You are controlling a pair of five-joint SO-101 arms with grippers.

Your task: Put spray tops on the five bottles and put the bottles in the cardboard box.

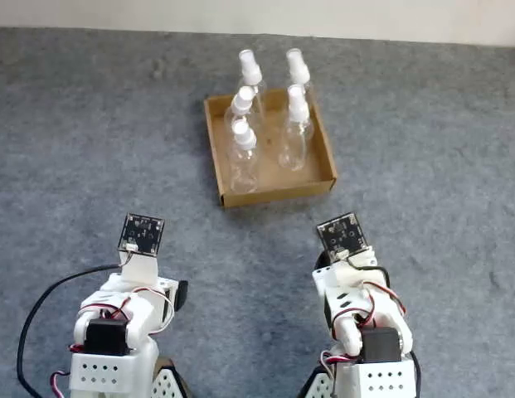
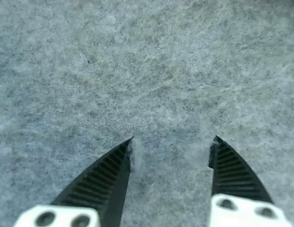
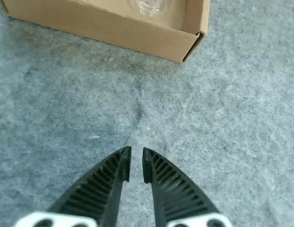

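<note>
A: In the cardboard box [image 1: 274, 192], far centre of the surface [image 1: 83, 124]: five bottles [image 1: 244, 166] upright, each with a spray top [image 1: 243, 133] on.
B: Hands?
A: Left hand [image 2: 173, 140] well short of the box, jaws wide apart, empty. Right hand [image 3: 136, 150] near the box's front corner, jaws all but closed, empty.
B: Step?
A: Looks finished. Next move calls only for checking that every top sits tight.
</note>
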